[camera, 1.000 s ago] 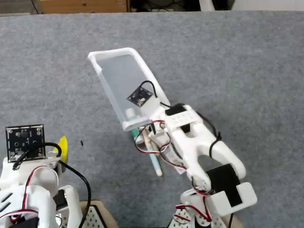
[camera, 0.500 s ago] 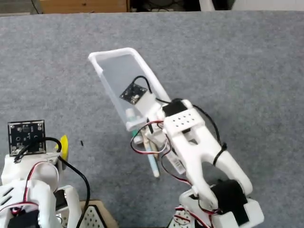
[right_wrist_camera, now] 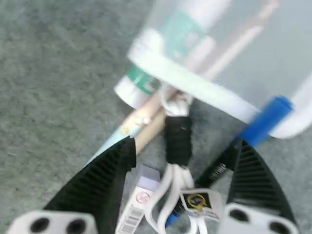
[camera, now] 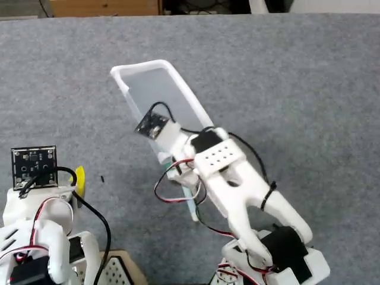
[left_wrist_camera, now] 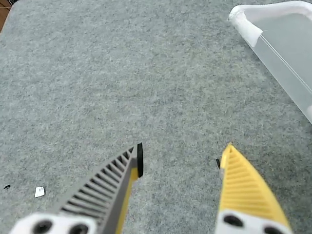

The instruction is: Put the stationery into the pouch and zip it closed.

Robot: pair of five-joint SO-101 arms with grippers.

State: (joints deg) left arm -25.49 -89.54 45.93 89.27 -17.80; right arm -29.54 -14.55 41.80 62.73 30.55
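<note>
The translucent pouch with a white rim lies slanted mid-table, its mouth toward the arms. Pens and a pencil stick out of the mouth. My right arm hangs over that end. In the right wrist view my right gripper is open, its black fingers on either side of the white cord with a black band and its tag. A blue pen, a wooden pencil and a white-green tube lie at the pouch rim. My left gripper is open over bare carpet, left of the pouch.
Grey carpet covers the table, with free room to the right of the pouch and behind it. A wooden edge runs along the back. A small white scrap lies near my left gripper.
My right arm has swung left and lowered over the pouch's mouth, and the protruding pens shifted slightly. The left arm has barely moved.
</note>
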